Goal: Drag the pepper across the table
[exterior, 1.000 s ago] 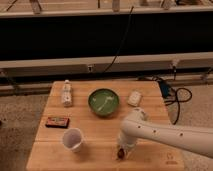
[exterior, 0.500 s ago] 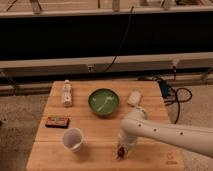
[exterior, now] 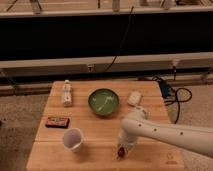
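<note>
One closed gripper (exterior: 123, 145) touching pepper (exterior: 120, 151), table (exterior: 90, 159) front

The arm (exterior: 165, 132) hides most of the end effector (exterior: 123, 144) over the pepper (exterior: 120, 151), itself half covered.

Gripper (exterior: 121, 148): closed, tip down on the table (exterior: 95, 156) near its front edge, right of centre; it has crept slightly away from that edge over the last second.
Pepper (exterior: 120, 152): at the gripper's tip, it has shifted the same small way along the wood; whether it is pinched or only pressed cannot be told.
Size of change: very slight.
</note>
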Controlling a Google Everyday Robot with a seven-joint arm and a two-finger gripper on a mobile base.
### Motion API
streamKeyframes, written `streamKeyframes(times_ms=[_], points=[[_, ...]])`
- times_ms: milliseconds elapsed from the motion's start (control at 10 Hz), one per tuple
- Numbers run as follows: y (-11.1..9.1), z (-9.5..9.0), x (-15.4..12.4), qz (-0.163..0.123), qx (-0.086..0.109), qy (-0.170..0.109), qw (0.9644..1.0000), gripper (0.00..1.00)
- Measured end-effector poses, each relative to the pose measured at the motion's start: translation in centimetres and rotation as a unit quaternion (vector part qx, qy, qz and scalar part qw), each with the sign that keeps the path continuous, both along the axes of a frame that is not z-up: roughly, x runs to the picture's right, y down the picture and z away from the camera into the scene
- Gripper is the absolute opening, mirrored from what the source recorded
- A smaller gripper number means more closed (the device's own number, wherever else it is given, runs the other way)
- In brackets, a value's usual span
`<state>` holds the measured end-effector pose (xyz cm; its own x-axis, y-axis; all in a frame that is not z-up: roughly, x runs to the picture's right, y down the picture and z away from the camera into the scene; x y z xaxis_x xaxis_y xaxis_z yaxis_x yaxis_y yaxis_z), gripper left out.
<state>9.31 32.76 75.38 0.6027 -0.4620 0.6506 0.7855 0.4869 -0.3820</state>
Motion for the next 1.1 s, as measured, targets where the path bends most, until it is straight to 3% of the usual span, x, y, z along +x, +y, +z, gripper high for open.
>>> streamKeyframes(times_ms=[1100], points=[[-0.06,0.14,0.16,0.003,-0.002,-0.004,1.0,0.02]])
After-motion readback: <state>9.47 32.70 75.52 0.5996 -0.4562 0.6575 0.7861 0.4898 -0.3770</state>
